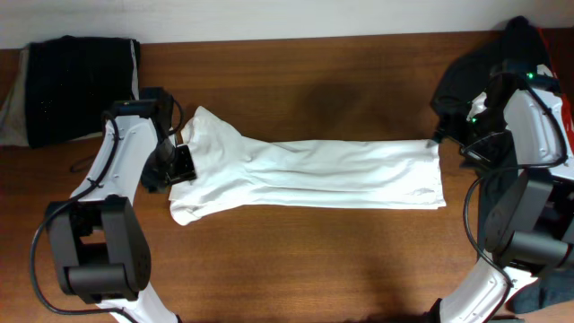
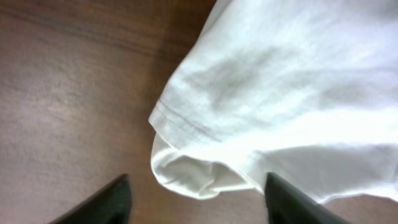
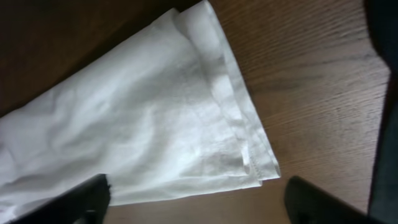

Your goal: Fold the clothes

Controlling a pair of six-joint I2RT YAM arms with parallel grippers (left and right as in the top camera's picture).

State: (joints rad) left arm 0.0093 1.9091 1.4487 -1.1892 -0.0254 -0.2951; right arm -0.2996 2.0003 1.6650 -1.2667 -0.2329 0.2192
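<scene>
Left cam's blurry, my left fingers cropped at the bottom; shirt runs off the right edge. My right fingers cropped too.

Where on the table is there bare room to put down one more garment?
Two bare strips of table: in front of the T-shirt, between the left arm and right arm; behind it, between the black bundle and black garment. The shirt's ends are crowded.

Thin white cloth T-shirt — softly creased, matt brown wood-grain table
</scene>
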